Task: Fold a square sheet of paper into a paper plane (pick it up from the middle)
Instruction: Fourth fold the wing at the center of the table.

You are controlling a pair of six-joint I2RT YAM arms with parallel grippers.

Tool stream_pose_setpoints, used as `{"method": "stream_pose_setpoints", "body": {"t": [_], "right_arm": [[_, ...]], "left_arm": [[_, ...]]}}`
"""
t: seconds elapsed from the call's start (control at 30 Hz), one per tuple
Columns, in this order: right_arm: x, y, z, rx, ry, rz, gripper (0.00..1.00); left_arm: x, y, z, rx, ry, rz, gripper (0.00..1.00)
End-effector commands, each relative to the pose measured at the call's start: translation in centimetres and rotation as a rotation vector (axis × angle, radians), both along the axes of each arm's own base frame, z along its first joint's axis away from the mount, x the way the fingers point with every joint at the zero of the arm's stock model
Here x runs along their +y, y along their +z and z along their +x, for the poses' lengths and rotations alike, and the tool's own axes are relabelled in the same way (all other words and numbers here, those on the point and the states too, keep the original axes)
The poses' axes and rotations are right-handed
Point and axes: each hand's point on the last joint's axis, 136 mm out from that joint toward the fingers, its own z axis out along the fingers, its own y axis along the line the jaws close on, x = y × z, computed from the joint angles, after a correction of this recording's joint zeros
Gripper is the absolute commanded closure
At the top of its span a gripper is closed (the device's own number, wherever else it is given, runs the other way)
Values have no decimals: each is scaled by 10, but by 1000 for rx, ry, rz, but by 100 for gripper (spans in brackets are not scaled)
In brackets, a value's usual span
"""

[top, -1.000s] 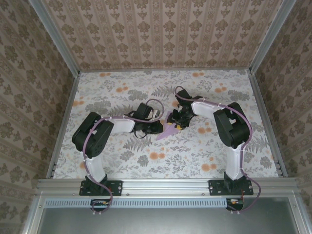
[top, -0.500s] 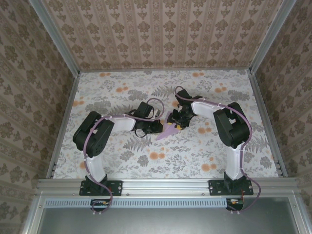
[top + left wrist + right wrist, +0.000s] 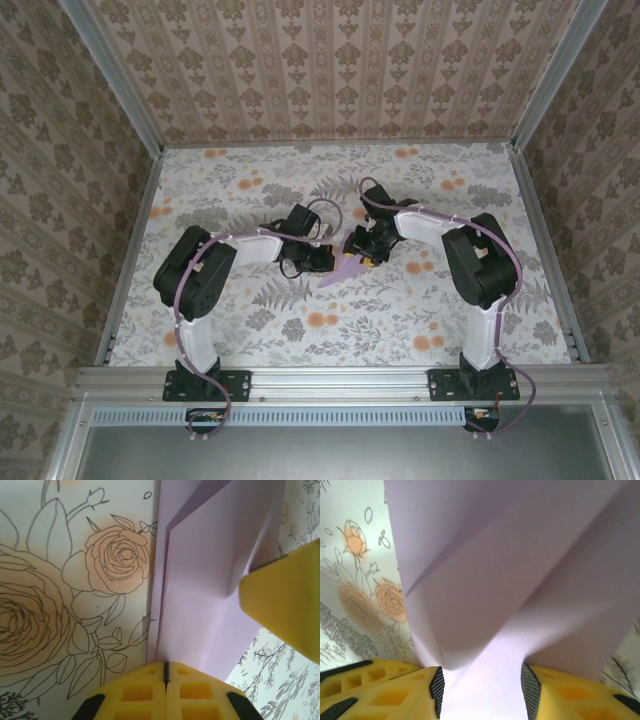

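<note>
Folded paper (image 3: 344, 268) lies at middle of table (image 3: 250, 330), btwn both grippers. L gripper (image 3: 165, 667) clenched on its near edge. R gripper (image 3: 481, 682): jaws apart w/ paper sagging btwn them; can't tell if gripping.

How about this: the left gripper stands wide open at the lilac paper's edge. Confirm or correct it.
Wrong on the jaws: the left gripper is shut on the lilac paper at its edge. The left wrist view shows its fingers meeting there.
</note>
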Motion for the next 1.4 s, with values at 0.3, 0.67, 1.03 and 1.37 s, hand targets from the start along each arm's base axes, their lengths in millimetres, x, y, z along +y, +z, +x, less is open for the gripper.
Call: {"method": "stream_pose_setpoints", "body": {"t": [0.3, 0.67, 1.03, 1.37], "right_arm": [[16, 52, -1, -245, 106, 153, 76], [51, 23, 2, -306, 227, 170, 100], [33, -12, -3, -253, 219, 100, 100], [-6, -27, 14, -264, 200, 92, 100]], "left_arm": [[44, -58, -39, 133, -22, 277, 100], [47, -61, -41, 144, -14, 299, 100], [51, -63, -43, 157, -4, 316, 100], [69, -71, -57, 174, -43, 386, 100]]}}
